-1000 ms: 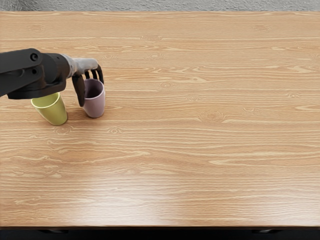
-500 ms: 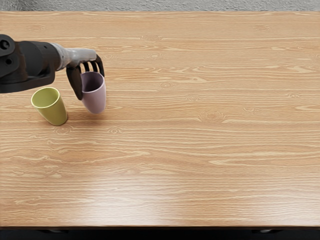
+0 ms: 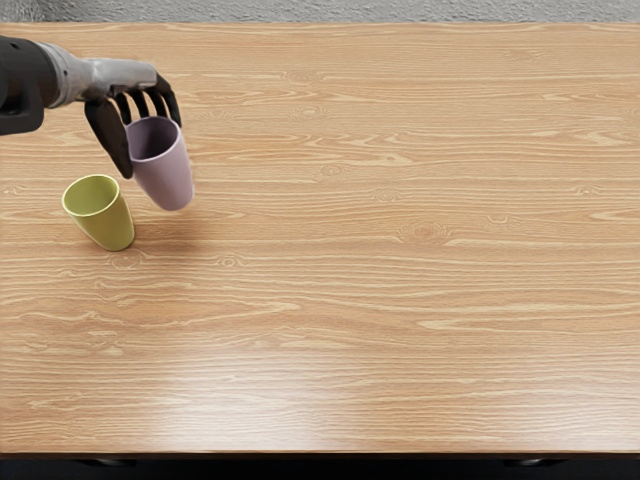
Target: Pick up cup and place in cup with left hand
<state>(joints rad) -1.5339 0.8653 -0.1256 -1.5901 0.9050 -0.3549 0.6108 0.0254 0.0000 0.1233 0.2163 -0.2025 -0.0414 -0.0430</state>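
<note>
Cup up in the air, folks, and it's the purple cup (image 3: 166,182), pinched in the left hand (image 3: 124,82) with the thumb (image 3: 108,136) against the near-left side of the rim and the dark fingers (image 3: 171,98) curled around the far side! Its mouth faces up, the inside is in plain sight, and its base hangs above the wooden table (image 3: 400,300), a soft shadow spread on the grain below it. That's 1 of 2 cups in play, and the other, the green cup (image 3: 113,226), stands upright on the table, mouth open to the top, lower in the view and over to the left. The pair are near each other but apart, with bare wood showing between them, so the purple cup is outside the green cup. The left arm (image 3: 18,82) reaches in from the left edge, wrist level with the pale back of the hand
</note>
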